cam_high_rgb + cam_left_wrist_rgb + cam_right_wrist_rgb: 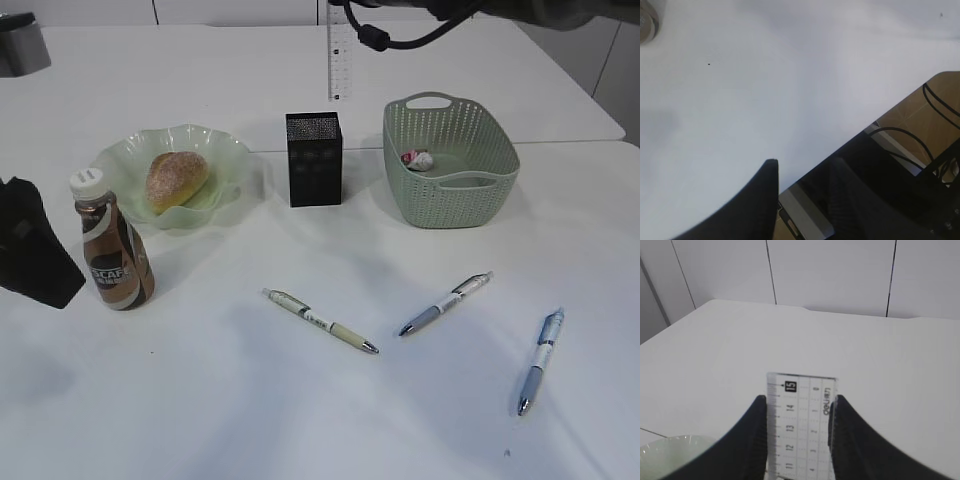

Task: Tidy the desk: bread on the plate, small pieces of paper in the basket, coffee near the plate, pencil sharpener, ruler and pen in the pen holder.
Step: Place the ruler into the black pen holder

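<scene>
Exterior view: we find the ruler [341,55] hanging upright above the worktop [300,420], over and behind the pen holder [314,158]. The right gripper itself sits above the frame edge. The bread [177,179] lies in the plate [170,175]; the coffee [111,242] stands just beside that plate. A small crumpled paper [417,159] rests in the basket [450,160]. Three pens lie loose on the worktop: a cream pen [320,321], a grey pen [445,302] and a blue pen [541,360].

Left wrist view: the left gripper [805,200] hangs over the bare worktop edge, its jaws spread with nothing between them.

Right wrist view: the right gripper [797,435] has its jaws pinching the ruler by its two long edges, graduated end pointing away.

Assessment: we judge the ruler light, stiff and slippery, so an edge grip may let it swivel; it should go in the holder end-first. The pens are light and likely to roll; mid-barrel is the sound place to take hold.
</scene>
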Robot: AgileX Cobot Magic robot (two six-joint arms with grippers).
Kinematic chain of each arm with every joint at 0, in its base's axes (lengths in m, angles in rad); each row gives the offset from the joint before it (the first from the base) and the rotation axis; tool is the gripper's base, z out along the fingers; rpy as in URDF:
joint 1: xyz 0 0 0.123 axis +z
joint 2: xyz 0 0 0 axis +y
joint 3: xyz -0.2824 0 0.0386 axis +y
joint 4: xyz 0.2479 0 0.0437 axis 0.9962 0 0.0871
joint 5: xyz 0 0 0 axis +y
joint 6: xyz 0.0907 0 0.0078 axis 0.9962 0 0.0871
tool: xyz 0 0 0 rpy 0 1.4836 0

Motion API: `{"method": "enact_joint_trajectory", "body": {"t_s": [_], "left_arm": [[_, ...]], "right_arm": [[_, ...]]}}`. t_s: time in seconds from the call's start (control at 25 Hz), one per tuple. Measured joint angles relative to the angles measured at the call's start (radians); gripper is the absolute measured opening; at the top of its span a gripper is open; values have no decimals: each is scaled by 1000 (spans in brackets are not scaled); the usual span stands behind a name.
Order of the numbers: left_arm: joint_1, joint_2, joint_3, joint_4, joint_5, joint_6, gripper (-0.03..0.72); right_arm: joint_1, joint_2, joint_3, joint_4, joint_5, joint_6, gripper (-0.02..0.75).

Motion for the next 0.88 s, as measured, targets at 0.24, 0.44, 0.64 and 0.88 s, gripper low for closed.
{"method": "enact_joint_trajectory", "body": {"t_s": [0.24,0.44,0.64,0.88], "left_arm": [[0,0,0,4,-2,0,239],[0,0,0,6,-2,0,240],[0,0,0,6,-2,0,240],[0,0,0,8,-13,0,239]], "right_arm": [[17,59,0,4,-91,0,287],[18,74,0,4,-103,0,287],[18,97,0,6,-157,0,286],[18,125,0,6,-211,0,286]]}}
